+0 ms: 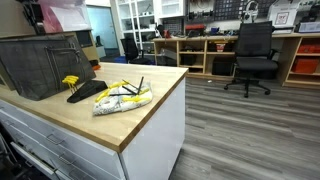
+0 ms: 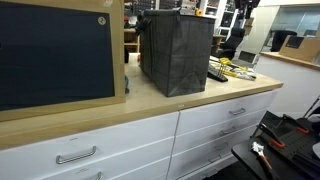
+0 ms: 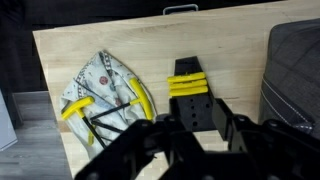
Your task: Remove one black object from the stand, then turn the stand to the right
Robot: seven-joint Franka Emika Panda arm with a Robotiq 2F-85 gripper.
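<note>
The stand [image 3: 190,93] is a small black wedge block on the wooden counter, with a row of yellow-topped pieces [image 3: 187,81] along its far edge. It also shows in both exterior views [image 1: 84,90] [image 2: 216,73]. In the wrist view my gripper [image 3: 197,123] hangs high above the stand. Its two black fingers are spread apart with nothing between them but the stand's body below. The end of the arm shows at the top edge of both exterior views. I cannot make out separate black objects on the stand.
A white printed bag with yellow and black items [image 3: 104,90] [image 1: 122,97] on it lies beside the stand. A large dark fabric bin [image 3: 295,75] [image 1: 45,63] [image 2: 175,50] stands on its other side. The counter edge [image 1: 150,120] drops to the floor; an office chair [image 1: 252,55] stands beyond.
</note>
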